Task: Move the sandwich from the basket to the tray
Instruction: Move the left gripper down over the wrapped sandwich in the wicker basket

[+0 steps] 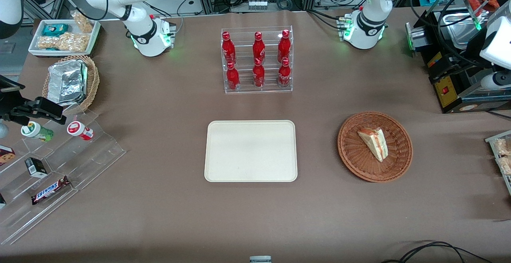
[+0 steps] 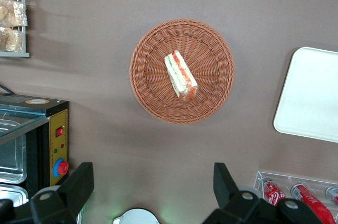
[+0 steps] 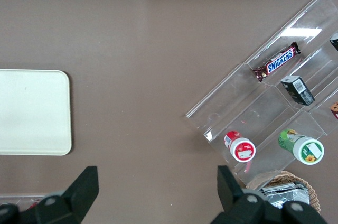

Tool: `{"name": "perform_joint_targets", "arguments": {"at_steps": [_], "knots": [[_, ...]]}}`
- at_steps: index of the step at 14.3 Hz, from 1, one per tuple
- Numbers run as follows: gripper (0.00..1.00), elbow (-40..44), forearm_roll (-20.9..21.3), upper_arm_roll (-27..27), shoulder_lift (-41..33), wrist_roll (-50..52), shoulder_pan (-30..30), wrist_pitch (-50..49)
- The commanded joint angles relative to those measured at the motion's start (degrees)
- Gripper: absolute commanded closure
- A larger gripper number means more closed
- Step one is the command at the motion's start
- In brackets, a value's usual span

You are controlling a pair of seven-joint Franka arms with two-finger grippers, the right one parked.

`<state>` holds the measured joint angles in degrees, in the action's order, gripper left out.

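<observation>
- The gripper hangs high above the table, over the stretch between the basket and the working arm's base, with nothing between its parts; the fingers are spread wide and released.
- The sandwich lies in the middle of the basket, which sits on the table toward the working arm's end, well apart from the tray at the table's middle.
- The step in hand, judging by this, is the approach: the gripper must travel over the basket and come down onto the wedge.
- The wedge's long axis runs slantwise across the basket; in the front view its broad end lies farther from the front camera and its narrow tip nearer, toward the table's front edge.
- A good grasp would turn the wrist so the fingers close across the short width, over the bread faces, not along the length.
- The wrap looks slippery and the bread soft, so a gentle squeeze near the thick middle seems safest.
- The descent should stop short of the weave.
</observation>
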<state>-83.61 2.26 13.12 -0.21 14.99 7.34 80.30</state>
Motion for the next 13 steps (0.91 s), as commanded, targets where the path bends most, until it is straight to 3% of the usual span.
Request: {"name": "perform_joint_targets", "arguments": {"at_steps": [1,6,10,13], "knots": [[0.0,-1.47,0.21,0.85,-1.37,-0.84,1.01,0.73],[0.0,-8.64,0.91,0.42,-0.14,-0.13,1.36,4.49],[0.0,-21.12,0.82,0.24,1.35,0.31,1.89,17.75],[0.0,-28.61,0.91,0.24,3.54,9.67,1.8,29.61]]}}
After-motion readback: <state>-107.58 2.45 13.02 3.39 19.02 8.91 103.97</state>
